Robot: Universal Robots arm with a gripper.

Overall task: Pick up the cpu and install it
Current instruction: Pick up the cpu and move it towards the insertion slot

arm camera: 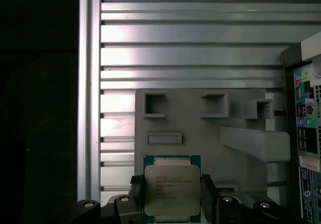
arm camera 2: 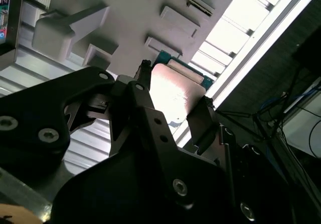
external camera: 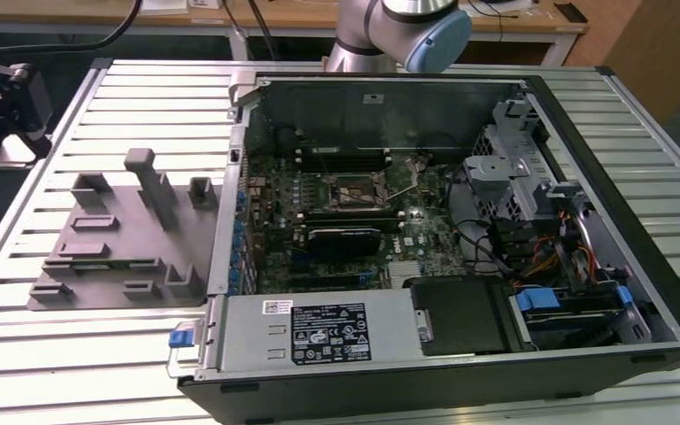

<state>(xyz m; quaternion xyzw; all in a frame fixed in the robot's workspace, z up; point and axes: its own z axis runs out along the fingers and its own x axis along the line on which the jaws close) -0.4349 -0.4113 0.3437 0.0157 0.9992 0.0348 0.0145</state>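
The cpu (arm camera: 172,188) is a flat square chip with a pale metal top plate and a thin green-blue rim. It sits between the two black fingers (arm camera: 137,193) of my gripper (arm camera: 172,196), which is shut on its opposite edges. In the second wrist view the cpu (arm camera 2: 173,91) glares bright between the fingers (arm camera 2: 199,119) of the gripper (arm camera 2: 173,97). The chip hangs well above the grey holder plate (arm camera: 200,128). In the exterior view the motherboard's black socket frame (external camera: 349,189) lies inside the open computer case (external camera: 623,221).
The grey holder plate (external camera: 121,239) with raised blocks lies on the slatted metal table (external camera: 33,354), at the exterior view's left of the case. The arm's body (external camera: 399,31) rises behind the case. A power supply (external camera: 316,332) and drive bays (external camera: 565,301) fill the case's near side.
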